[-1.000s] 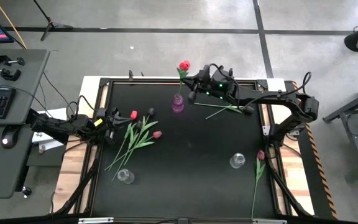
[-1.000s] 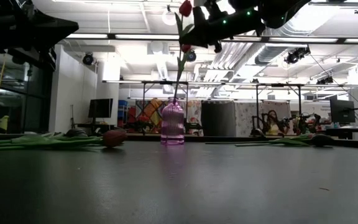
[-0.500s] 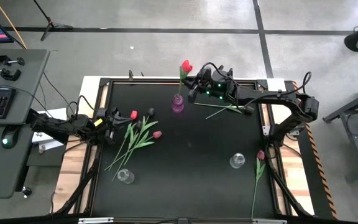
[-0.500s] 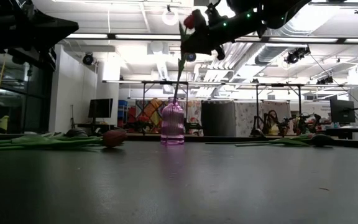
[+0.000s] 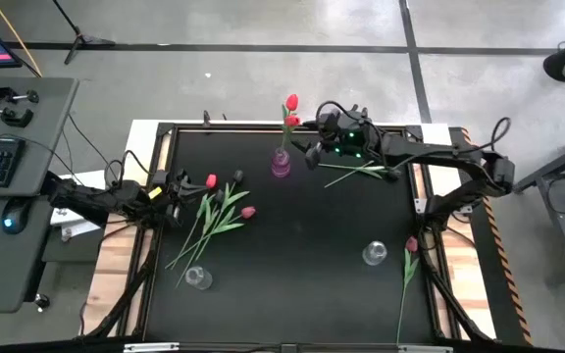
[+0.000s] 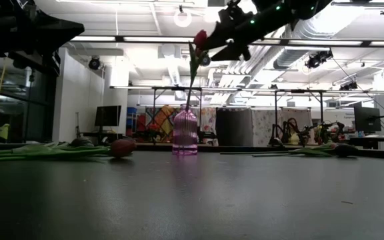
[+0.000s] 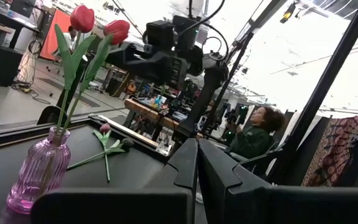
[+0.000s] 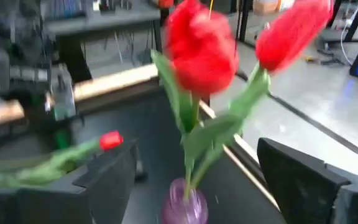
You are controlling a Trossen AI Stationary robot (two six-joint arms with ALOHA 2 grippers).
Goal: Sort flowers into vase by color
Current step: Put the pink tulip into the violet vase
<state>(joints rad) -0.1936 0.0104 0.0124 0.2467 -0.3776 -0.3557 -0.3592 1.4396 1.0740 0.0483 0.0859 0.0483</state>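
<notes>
High view: right hand (image 5: 309, 153) open beside pink vase (image 5: 281, 164) at desk (image 5: 292, 255) far edge, two red tulips (image 5: 291, 102) standing in it; left hand (image 5: 177, 186) shut near loose flowers (image 5: 214, 211); low view: stems upright; right wrist view: fingers (image 8: 98, 180) spread clear; advise straight withdrawal, avoiding leaves.

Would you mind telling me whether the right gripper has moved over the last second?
Yes. The right gripper, open, has drawn back rightward from the pink vase, leaving the red tulips in it.
</notes>
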